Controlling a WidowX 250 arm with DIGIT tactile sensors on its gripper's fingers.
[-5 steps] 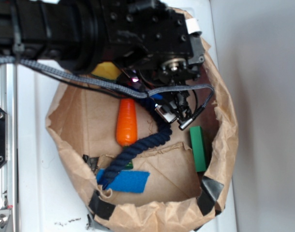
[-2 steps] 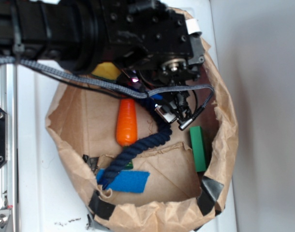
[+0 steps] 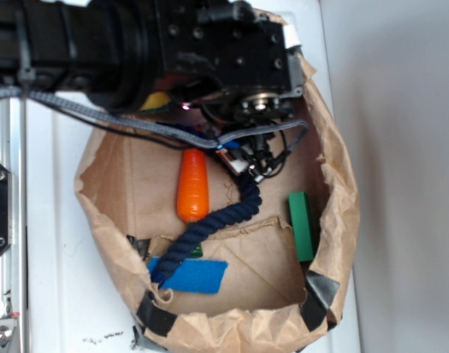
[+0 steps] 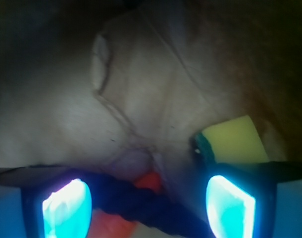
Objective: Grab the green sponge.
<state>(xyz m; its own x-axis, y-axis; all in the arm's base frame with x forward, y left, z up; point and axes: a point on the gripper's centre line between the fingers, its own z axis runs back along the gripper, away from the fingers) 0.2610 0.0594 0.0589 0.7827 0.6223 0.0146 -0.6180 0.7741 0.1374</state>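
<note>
The green sponge (image 4: 236, 142) shows in the wrist view as a yellow foam face with a dark green edge, lying against the paper wall just above my right fingertip. In the exterior view only a yellow corner of the sponge (image 3: 157, 101) peeks out from under the black arm at the bag's far side. My gripper (image 4: 148, 206) is open, its two glowing pads wide apart, nothing gripped. It hangs low inside the bag (image 3: 250, 163), over the rope and the carrot's tip, right of the sponge.
A brown paper bag wall (image 3: 344, 213) rings everything. Inside lie an orange carrot (image 3: 193, 185), a dark blue rope (image 3: 210, 224), a plain green block (image 3: 303, 226) on the right, and a flat blue pad (image 3: 189, 274) near the front. Cables hang beside the gripper.
The arm and gripper have shifted up and to the left in the exterior view, toward the bag's far side. The bag's right rim has moved slightly.
</note>
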